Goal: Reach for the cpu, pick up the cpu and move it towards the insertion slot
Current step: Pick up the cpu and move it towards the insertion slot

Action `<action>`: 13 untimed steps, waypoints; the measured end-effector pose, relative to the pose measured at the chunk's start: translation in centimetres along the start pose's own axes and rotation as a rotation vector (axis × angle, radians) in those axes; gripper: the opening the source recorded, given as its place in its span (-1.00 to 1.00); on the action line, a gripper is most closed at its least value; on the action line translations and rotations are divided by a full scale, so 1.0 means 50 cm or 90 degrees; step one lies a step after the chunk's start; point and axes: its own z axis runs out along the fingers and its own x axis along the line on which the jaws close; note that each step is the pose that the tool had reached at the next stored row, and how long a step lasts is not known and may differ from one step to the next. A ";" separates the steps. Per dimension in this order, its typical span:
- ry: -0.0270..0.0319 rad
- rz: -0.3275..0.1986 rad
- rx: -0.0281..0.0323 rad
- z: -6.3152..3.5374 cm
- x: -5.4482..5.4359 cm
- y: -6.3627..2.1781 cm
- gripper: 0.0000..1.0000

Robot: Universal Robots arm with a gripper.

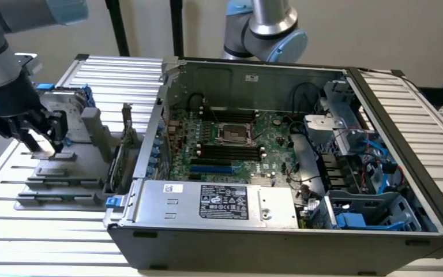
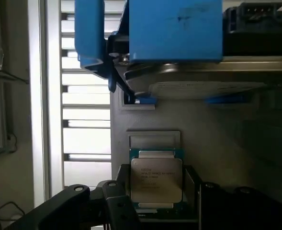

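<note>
Closest to you in the wrist view is the gripper, matt black metal with round bolt heads. Its dark parts stand on both sides of the cpu. You cannot tell whether it is clamped on the chip or only bracketing it.

The cpu is a small flat square. Its face is brushed silver-grey metal with faint printed lines of text, and a thin green board edge shows at two opposite sides. It lies flat and square to the gripper over a smooth, dull grey fixture. Just past it you see a shallow square recess with a pale rim. Further along the fixture stands a hard drive with a silver body in a glossy blue plastic frame. Beside the fixture runs the table, made of pale ribbed slats.

In the exterior view the gripper is above that fixture at the exterior view's left, outside the computer case, which is dark grey sheet metal with its side open. Nearest in the case is the boxy silver power supply with a black label. Behind it lies the green motherboard with long black memory slots. Among those slots sits the insertion slot, a square with a shiny metal frame and a dark centre. It is well apart from the cpu. At the back a second arm, grey with pale blue caps, rises behind the case.
</note>
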 end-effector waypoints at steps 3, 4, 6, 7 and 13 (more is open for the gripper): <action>0.0000 0.000 0.0000 -0.027 -0.003 0.000 0.09; 0.0000 -0.001 0.0001 -0.037 -0.005 0.000 0.09; 0.0000 -0.001 0.0001 -0.055 -0.008 0.001 0.09; 0.0000 -0.001 0.0001 -0.064 -0.010 0.001 0.09; 0.0000 -0.005 -0.0009 -0.119 -0.030 0.001 0.09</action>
